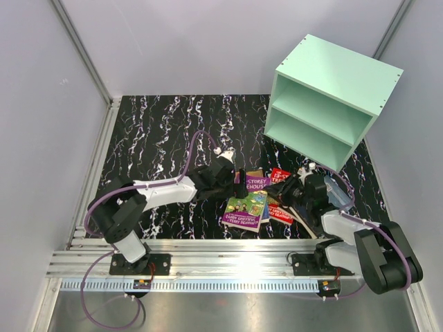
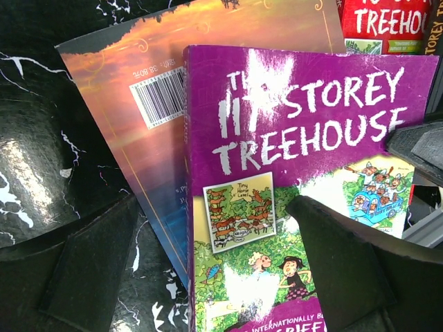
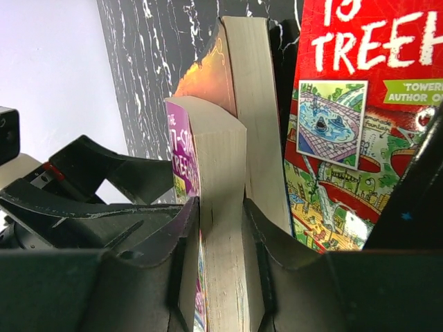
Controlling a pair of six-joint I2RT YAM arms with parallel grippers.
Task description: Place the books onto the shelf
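Purple-green paperback book (image 3: 221, 180): page edge pinched between right jaws, left jaws spread above its cover. Handling: grip firmly, lift clear of orange-blue paperback (image 2: 118, 159) beneath.

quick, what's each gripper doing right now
left gripper: open, jaws spread over the purple treehouse book, holding nothing
right gripper: closed on the page edge of the same purple treehouse book

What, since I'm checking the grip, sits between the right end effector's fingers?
The purple book, edge-on, gripped by both fingers; right wrist view shows it.
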